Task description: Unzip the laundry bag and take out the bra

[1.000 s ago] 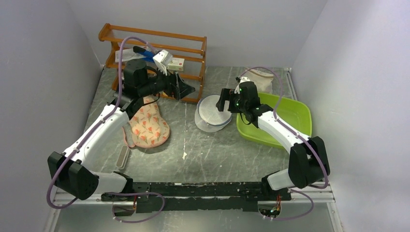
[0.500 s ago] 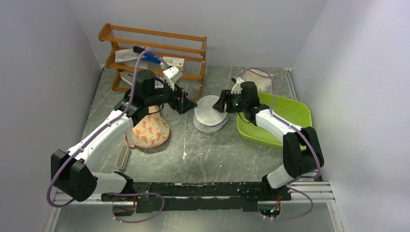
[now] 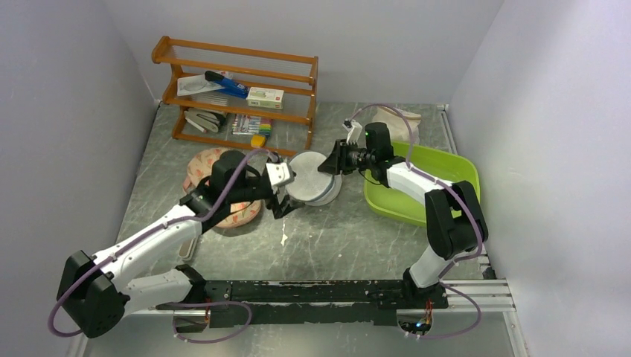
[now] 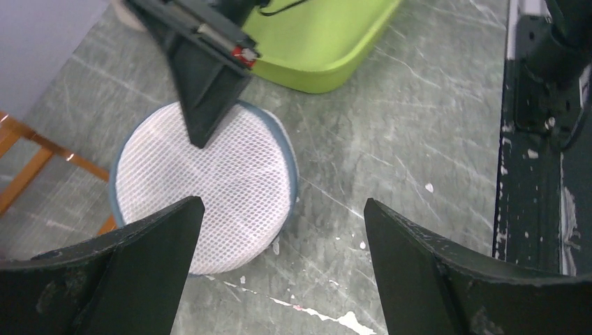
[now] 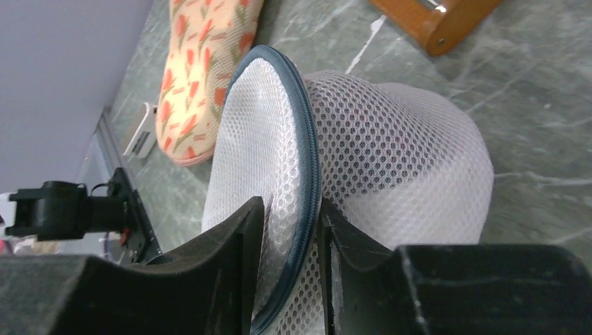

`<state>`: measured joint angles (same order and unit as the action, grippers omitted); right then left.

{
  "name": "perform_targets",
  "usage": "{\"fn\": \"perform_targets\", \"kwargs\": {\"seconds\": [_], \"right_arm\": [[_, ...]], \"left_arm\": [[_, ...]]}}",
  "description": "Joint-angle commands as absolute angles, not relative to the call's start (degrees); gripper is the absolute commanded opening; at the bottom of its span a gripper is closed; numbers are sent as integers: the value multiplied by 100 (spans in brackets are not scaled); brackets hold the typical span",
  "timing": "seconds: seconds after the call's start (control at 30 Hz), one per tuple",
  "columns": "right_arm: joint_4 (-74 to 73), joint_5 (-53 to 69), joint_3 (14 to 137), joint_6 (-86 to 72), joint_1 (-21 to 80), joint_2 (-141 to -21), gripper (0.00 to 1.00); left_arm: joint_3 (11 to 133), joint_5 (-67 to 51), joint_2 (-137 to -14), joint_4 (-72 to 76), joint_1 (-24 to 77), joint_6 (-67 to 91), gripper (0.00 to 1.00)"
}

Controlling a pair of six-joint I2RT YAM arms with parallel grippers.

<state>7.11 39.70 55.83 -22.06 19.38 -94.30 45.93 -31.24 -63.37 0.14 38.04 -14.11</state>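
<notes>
The laundry bag [image 3: 312, 186], a round white mesh case with a blue-grey rim zipper [image 5: 308, 160], lies mid-table. In the right wrist view its rim stands pinched between the fingers of my right gripper [image 5: 290, 209], which is shut on it from the bag's far right side [image 3: 332, 165]. My left gripper [image 3: 286, 197] hovers at the bag's near left edge with its jaws wide apart and nothing between them [image 4: 283, 206]; the mesh dome [image 4: 209, 185] shows just beyond its left finger. The bra is hidden; no dark red fabric shows.
A peach floral padded item [image 3: 242, 216] lies left of the bag, under my left arm. A green tub [image 3: 450, 175] sits to the right, a cream sack [image 3: 398, 123] behind it, and a wooden rack [image 3: 238, 89] with stationery at the back left.
My left arm swung down from the rack to the bag's near left edge. My right gripper closed on the bag's rim, and the bag shifted slightly left.
</notes>
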Motion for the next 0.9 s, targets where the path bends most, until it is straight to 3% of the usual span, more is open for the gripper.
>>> {"fn": "perform_targets", "kwargs": {"seconds": [0.0,0.2,0.47,0.87], "right_arm": [[781,4699,5886,-2337,1978,-9575,32],[671,5189,6118,-2498,1978,-9840,23],[578,5669,6213,-2722,1970,-10183,11],[566,5875,6328,-2851,1969,-10333,9]], "left_arm": [[4281,-2905,-6120,295,4176,-2686,99],[3889,-2541,-5935,247,4286,-3530,97],[3579,-2416,-6001,282,4351,-4177,81],[3519,-1799,-6860,443,4935,-4570,76]]}}
